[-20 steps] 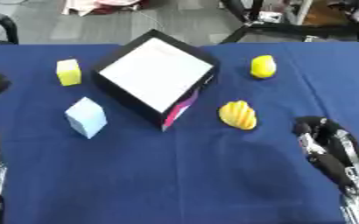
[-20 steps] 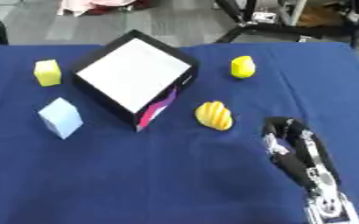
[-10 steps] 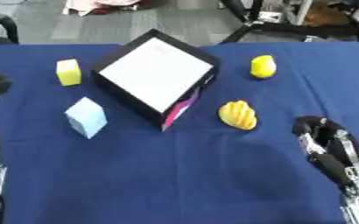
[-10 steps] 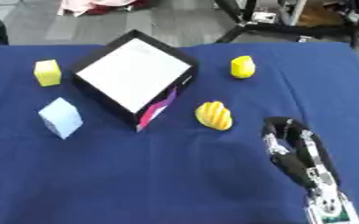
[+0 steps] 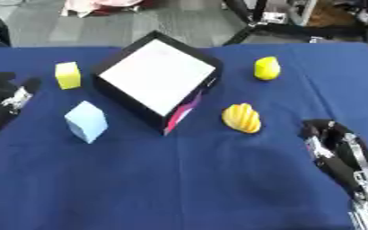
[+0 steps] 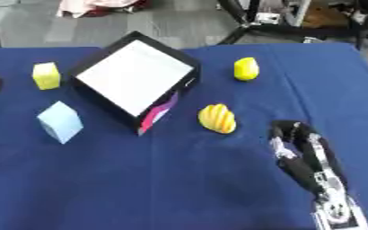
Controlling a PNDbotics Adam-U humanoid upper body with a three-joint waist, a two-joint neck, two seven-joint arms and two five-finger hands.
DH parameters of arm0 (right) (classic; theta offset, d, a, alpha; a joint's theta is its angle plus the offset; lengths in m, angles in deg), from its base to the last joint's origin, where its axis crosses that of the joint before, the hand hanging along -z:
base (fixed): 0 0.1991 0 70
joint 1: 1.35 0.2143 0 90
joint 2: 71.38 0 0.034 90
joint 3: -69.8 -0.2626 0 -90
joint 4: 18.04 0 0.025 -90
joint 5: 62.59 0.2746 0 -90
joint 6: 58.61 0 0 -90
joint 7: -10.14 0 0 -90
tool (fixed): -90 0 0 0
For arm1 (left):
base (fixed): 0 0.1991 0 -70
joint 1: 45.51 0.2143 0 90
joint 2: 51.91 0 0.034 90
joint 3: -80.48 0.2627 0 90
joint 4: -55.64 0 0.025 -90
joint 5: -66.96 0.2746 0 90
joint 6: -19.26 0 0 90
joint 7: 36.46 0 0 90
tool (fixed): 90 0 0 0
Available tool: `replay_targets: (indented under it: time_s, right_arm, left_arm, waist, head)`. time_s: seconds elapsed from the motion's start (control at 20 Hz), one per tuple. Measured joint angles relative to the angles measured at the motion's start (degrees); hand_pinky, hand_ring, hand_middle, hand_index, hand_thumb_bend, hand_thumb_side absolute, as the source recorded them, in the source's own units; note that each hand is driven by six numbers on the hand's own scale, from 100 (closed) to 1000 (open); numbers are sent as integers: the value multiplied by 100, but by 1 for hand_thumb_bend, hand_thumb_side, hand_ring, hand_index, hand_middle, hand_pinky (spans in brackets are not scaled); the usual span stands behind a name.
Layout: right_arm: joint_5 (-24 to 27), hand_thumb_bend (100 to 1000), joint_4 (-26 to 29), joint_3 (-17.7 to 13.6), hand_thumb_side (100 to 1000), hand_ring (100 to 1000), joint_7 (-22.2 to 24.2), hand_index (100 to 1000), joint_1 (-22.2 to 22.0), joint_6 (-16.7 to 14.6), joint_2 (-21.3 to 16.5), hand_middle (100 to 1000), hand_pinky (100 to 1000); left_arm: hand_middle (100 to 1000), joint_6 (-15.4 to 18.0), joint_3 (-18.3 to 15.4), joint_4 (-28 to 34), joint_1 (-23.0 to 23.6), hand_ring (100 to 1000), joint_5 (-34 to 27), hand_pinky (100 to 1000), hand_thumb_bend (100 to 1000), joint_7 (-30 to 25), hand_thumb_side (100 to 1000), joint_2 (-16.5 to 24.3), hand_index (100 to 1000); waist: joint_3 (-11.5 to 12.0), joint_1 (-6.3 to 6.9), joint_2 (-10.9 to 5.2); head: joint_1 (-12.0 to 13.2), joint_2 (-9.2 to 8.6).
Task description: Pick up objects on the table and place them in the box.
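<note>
A black box with a white inside lies turned like a diamond at the table's middle back. A yellow cube sits left of it, and a light blue block lies nearer, in front of the cube. Right of the box are a yellow ridged object and, further back, a small yellow rounded object. My left hand shows at the left edge, open, just left of the blue block and holding nothing. At the lower right my right hand is open, fingers pointing away, empty, to the right of the ridged object.
The blue cloth covers the table. Beyond its far edge are a grey floor, a metal stand's legs and some pink cloth. Open cloth lies in front of the box.
My left hand has come further into view from the left edge, toward the blue block. The right hand and the objects have stayed in place.
</note>
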Motion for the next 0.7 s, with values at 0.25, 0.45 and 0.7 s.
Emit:
replay_targets:
  time_s: [0.25, 0.45, 0.7]
  right_arm:
    - [0, 100, 0, 2, 474, 646, 9, 694, 1, -5, -5, 586, 720]
    - [0, 100, 0, 2, 474, 646, 10, 694, 1, -5, -14, 586, 720]
    - [0, 100, -1, 2, 474, 646, 10, 694, 1, -5, -15, 586, 720]
  left_arm:
    - [651, -353, 501, 435, -152, 672, 646, 785, 658, -1329, 609, 560, 846]
    - [663, -436, 716, 553, -201, 674, 1215, 777, 658, -1996, 576, 641, 853]
    - [674, -566, 784, 518, -227, 671, 2399, 771, 693, -2197, 550, 563, 858]
  waist:
    - [-40, 27, -4]
    - [-48, 27, -4]
    - [-51, 27, -4]
  head:
    - [20, 0]
    - [25, 0]
    - [24, 0]
